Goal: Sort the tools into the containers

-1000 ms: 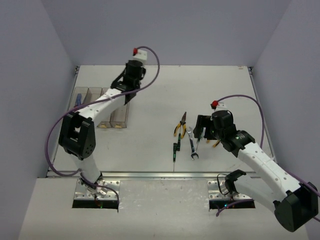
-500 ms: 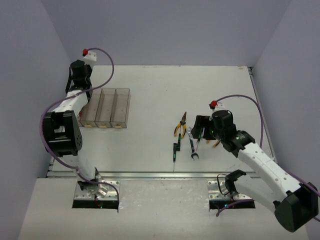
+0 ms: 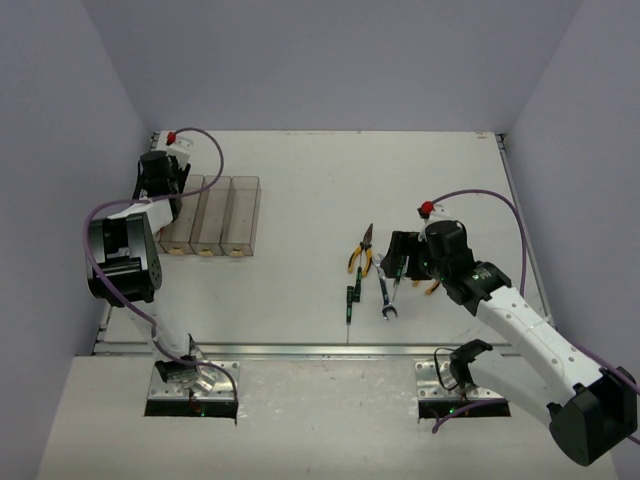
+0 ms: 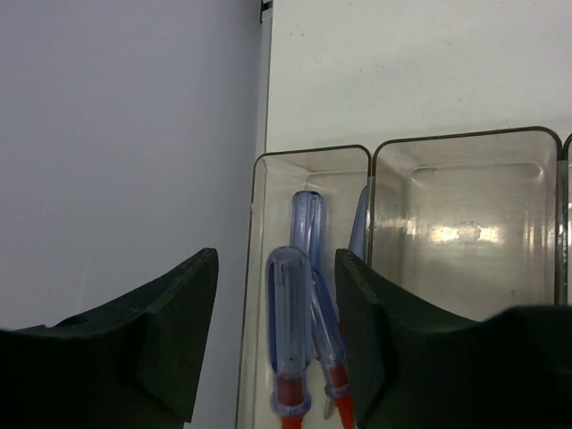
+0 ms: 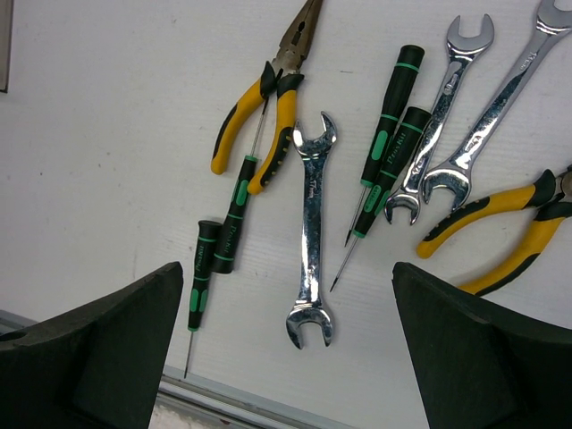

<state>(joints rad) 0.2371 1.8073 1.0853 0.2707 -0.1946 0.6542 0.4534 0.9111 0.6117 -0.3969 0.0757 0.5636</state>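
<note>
Blue screwdrivers already down in left bin, below left gripper, spread apart, holding nothing. Green screwdrivers, wrenches, pliers all loose on table below right gripper, spread apart too. Most sorting yet to do.

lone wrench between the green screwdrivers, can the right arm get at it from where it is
Probably yes: the open right claw hangs above the wrench, nothing lies on it, though the pliers sit close to one head.

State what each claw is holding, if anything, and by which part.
Nothing is held. The left claw hangs open over blue-handled screwdrivers in a bin; the right claw is open above loose tools.
</note>
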